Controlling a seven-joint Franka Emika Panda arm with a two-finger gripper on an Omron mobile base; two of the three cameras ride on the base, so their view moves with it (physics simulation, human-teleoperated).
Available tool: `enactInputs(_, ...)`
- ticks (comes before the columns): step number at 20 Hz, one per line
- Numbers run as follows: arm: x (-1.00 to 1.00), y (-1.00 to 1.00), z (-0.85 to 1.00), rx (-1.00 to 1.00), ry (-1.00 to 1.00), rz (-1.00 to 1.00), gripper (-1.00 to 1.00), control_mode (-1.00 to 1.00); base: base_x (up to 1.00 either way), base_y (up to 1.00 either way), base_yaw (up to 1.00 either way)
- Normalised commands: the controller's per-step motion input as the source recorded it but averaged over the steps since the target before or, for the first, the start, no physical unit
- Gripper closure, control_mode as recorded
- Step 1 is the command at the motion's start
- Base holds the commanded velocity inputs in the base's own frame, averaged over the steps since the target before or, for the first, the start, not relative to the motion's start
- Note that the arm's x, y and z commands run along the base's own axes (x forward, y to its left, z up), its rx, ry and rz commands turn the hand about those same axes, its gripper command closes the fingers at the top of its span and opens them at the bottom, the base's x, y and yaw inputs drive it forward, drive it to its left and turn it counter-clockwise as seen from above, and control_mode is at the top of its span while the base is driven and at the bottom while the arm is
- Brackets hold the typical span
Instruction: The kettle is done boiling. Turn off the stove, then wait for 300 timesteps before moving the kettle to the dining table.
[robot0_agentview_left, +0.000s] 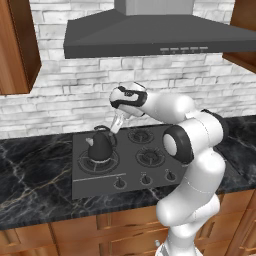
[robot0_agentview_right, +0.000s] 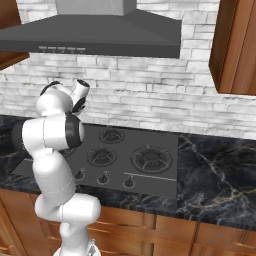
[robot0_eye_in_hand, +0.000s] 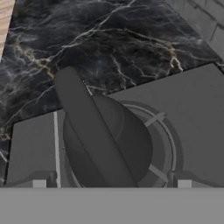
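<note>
One kettle (robot0_agentview_left: 101, 146) stands on the near-left burner of the stove (robot0_agentview_left: 150, 172), and the gripper (robot0_agentview_left: 116, 126) hangs just above it with its fingers spread fully wide and nothing between them. In the hand view the broad arched handle (robot0_eye_in_hand: 94, 131) crosses the kettle's dome slantwise between the two fingertips. The risk, as I judge it, lies in that slant: if the jaws close while the handle sits off-line, a fingertip could land on the handle or slip past it, tipping the kettle on its grate or pushing it off centre. A lift begun on such a partial hold could let the kettle swing and drop. The row of knobs (robot0_agentview_left: 144, 179) runs along the stove's near edge. Black veined marble counter (robot0_agentview_left: 30, 180) flanks the stove on both sides, with white brick wall (robot0_agentview_left: 65, 95) behind, a grey range hood (robot0_agentview_left: 150, 35) above and wooden cabinets (robot0_agentview_right: 235, 45) around.
</note>
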Motion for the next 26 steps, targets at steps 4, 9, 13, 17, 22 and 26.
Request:
enactInputs(4, 0.09, 0.04, -0.05, 0.0, 0.0, 0.05, -1.0, -1.0, 0.0, 0.0, 0.0)
enactInputs(9, 0.12, 0.0, -0.01, 0.0, 0.0, 0.05, -1.0, -1.0, 0.0, 0.0, 0.0)
enactInputs(13, 0.1, 0.0, -0.03, 0.0, 0.0, 0.05, -1.0, -1.0, 0.0, 0.0, 0.0)
enactInputs(17, 0.09, 0.0, -0.05, 0.0, 0.0, 0.05, -1.0, -1.0, 0.0, 0.0, 0.0)
enactInputs(22, 0.07, 0.01, -0.08, 0.0, 0.0, 0.05, -1.0, -1.0, 0.0, 0.0, 0.0)
enactInputs(26, 0.03, 0.02, -0.09, 0.0, 0.0, 0.05, -1.0, -1.0, 0.0, 0.0, 0.0)
